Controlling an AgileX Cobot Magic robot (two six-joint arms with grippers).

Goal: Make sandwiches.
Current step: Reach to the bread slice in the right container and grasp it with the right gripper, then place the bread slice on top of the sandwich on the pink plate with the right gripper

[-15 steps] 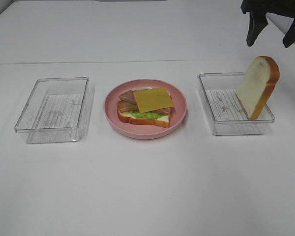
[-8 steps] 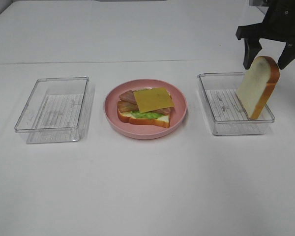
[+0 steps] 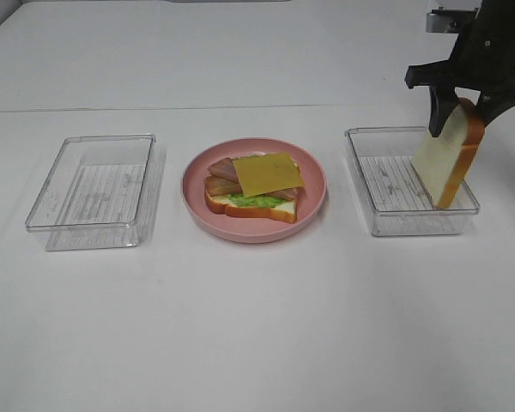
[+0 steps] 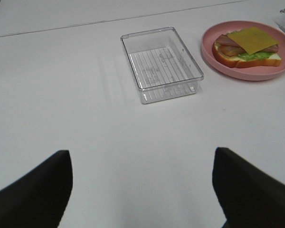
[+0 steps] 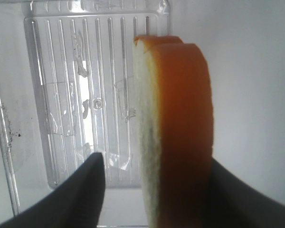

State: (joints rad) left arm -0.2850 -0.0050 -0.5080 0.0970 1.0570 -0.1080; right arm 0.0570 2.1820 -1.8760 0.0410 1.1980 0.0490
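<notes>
An open-faced sandwich lies on a round pink plate near the middle of the white counter. Its bottom bread slice has an orange-brown crust, ruffled green lettuce shows along its front edge, brown-red bacon strips stick out toward the left, and a thin yellow cheese slice lies on top, turned a little off square. No second slice covers it.

The other bread slice stands on edge in the clear plastic tray to the right of the plate, leaning against the tray's far right side with its crusted top rising above the rim. The right gripper is down over that slice, its two black fingers straddling the top edge. From the right wrist camera the slice fills the space between the fingers, one dark finger to each side of it, the ribbed tray floor behind. Whether the fingers already press on the bread or only bracket it cannot be told; they stand part-way apart, about the thickness of the slice.

A second clear plastic tray sits to the left of the plate, well apart from it, with nothing in it. The left gripper hangs over bare counter short of that tray, its fingers spread wide and holding nothing.
</notes>
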